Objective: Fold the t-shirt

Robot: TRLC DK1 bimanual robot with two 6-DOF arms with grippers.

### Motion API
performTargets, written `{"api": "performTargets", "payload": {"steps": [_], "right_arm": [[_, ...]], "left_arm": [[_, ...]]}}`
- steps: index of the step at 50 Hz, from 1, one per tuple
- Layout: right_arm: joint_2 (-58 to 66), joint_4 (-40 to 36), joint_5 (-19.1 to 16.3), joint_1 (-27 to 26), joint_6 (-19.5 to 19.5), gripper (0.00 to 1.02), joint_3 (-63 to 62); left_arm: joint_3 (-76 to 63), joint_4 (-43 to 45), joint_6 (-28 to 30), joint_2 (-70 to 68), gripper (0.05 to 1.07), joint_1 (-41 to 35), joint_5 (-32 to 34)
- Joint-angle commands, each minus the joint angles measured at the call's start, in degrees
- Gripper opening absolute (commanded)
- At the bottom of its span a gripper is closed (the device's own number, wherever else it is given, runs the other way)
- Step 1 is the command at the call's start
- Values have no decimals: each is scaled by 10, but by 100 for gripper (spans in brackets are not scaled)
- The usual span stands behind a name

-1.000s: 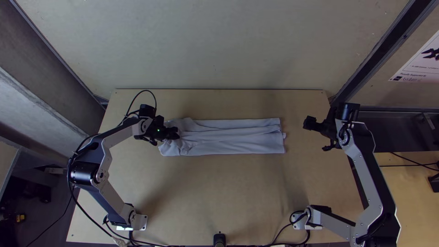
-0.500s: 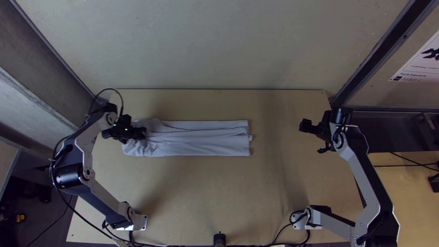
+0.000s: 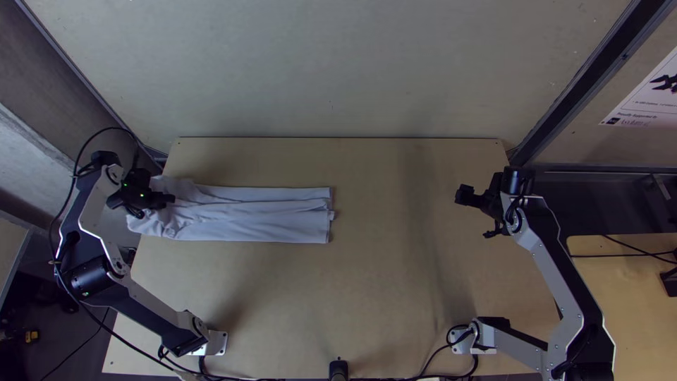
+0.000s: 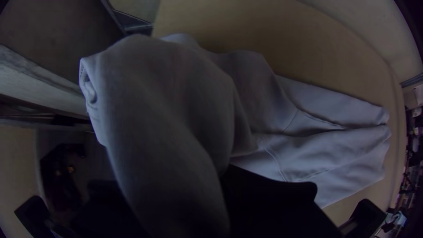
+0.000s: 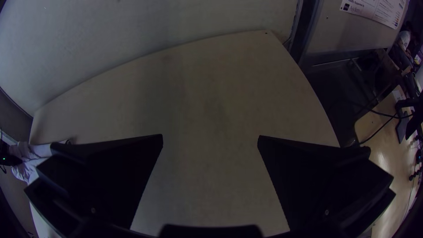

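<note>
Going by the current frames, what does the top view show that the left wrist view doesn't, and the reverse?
Top view: the white base plates of the left arm and right arm, and a white printed sheet on the wall.

Left wrist view: thin stitched seams across the pale grey cloth t-shirt, and small clutter beyond the table.

Both: the t-shirt, bunched at the black left gripper, and the light wooden table.
</note>
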Motion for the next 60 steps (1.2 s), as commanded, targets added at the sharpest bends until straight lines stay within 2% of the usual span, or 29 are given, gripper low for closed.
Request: {"api": "performTargets", "payload": {"steps": [1, 11, 22, 33, 42, 52, 60], "right_arm": [[7, 10, 9, 13, 12, 99, -12], [7, 11, 23, 31, 19, 99, -8], [7, 11, 24, 30, 19, 99, -13], [-2, 11, 24, 23, 18, 99, -18], [-10, 11, 24, 10, 13, 99, -21], [-17, 11, 24, -3, 7, 99, -22], [-17, 11, 24, -10, 5, 99, -24]], "left_arm": [[34, -12, 40, -9, 8, 4, -28], [50, -14, 60, -47, 8, -16, -68], [12, -13, 48, -114, 8, -102, -142], [-25, -14, 15, -168, 8, -208, -209], [-36, -14, -10, -177, 8, -294, -295], [-35, -17, -48, -167, 8, -377, -331], [-19, -58, -102, -134, 8, -449, -371]]}}
